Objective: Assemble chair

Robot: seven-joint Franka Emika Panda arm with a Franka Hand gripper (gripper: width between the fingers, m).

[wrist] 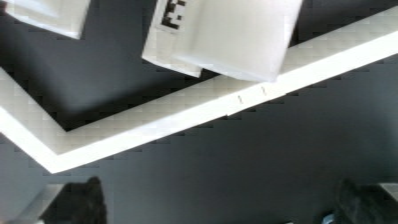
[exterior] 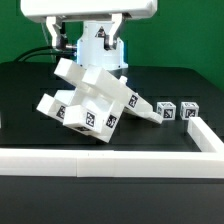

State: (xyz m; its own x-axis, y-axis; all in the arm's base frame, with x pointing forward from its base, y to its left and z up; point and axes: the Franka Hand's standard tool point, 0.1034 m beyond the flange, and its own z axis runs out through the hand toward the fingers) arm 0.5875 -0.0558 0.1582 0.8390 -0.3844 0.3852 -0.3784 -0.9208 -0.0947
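The partly joined chair [exterior: 88, 100] is a cluster of chunky white tagged pieces lying tilted in the middle of the black table. A blocky leg [exterior: 146, 108] slopes down from it toward the exterior view's right. Two small tagged white parts [exterior: 165, 110] [exterior: 188, 112] stand further to the right. My gripper [exterior: 90, 32] hangs above the chair, open and empty, and touches nothing. In the wrist view its dark fingertips [wrist: 71, 205] stand wide apart with only black table between them [wrist: 222, 205]. Chair pieces [wrist: 222, 35] show beyond them.
A long low white border rail [exterior: 110, 160] runs along the table's front and turns up the exterior view's right side [exterior: 205, 135]. Its corner shows in the wrist view [wrist: 160, 125]. The robot's base [exterior: 100, 50] stands behind the chair.
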